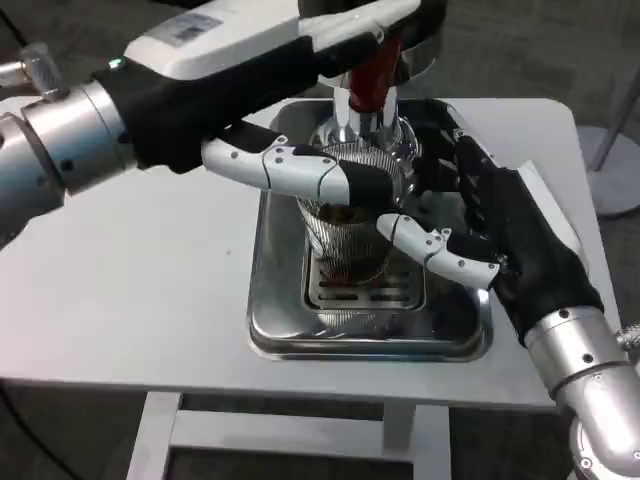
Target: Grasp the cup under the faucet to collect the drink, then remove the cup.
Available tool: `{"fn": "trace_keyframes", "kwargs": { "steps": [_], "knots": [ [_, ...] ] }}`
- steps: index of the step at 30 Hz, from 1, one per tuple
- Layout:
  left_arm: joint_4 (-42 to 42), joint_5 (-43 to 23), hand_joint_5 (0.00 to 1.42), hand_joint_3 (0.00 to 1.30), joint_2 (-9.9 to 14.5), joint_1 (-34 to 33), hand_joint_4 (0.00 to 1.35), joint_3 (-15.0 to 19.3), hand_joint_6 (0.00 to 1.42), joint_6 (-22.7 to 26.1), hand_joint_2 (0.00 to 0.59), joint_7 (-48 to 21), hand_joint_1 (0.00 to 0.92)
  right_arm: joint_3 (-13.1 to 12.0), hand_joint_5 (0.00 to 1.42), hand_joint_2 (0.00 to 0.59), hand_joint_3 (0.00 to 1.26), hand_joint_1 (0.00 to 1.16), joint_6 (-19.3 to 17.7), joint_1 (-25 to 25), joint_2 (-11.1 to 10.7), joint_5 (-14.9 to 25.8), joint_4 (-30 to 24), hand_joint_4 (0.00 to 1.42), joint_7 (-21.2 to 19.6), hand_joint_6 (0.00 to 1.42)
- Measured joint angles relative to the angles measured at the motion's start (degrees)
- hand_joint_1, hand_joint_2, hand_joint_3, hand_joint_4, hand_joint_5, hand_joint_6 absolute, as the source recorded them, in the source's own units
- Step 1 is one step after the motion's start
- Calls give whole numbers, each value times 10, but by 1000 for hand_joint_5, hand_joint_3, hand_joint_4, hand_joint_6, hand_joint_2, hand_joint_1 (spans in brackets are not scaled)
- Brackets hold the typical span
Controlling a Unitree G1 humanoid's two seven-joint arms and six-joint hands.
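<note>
Surface: white counter [130, 300] on white legs, grey carpet floor around it.
Tray: shiny steel drip tray [270, 330] with a slotted grate, on the counter, below both hands.
Cup: clear ribbed cup [345, 240] upright on the grate, between the two hands, a little dark liquid inside near the bottom.
Faucet: chrome spout [362, 120] with a red handle [377, 70], directly above the cup, just behind the left hand's fingers.
Left hand: left hand [300, 165] reaches in from the left, fingers [340, 180] at the red handle above the cup; whether they actually grip it cannot be told.
Right hand: right hand [470, 230] at the cup's right side, white fingers [440, 250] curled against the cup wall, touching it; appears to hold the cup.
</note>
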Motion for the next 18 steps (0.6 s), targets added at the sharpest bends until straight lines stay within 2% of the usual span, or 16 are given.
{"fn": "trace_keyframes", "kwargs": {
  "steps": [3,10,18],
  "knots": [
    [0,-4,84,17,-1,3,0,4,270,0,108,0,0,0,184,273,75,763,0,0,0,0,0,109,0,324],
    [-2,-11,242,147,-16,35,135,34,365,-8,183,30,0,0,184,273,76,763,0,0,0,0,-1,109,0,324],
    [7,-12,296,190,-33,63,190,73,389,-24,191,67,0,0,182,273,76,763,0,2,0,0,-3,109,0,324]
  ]
}}
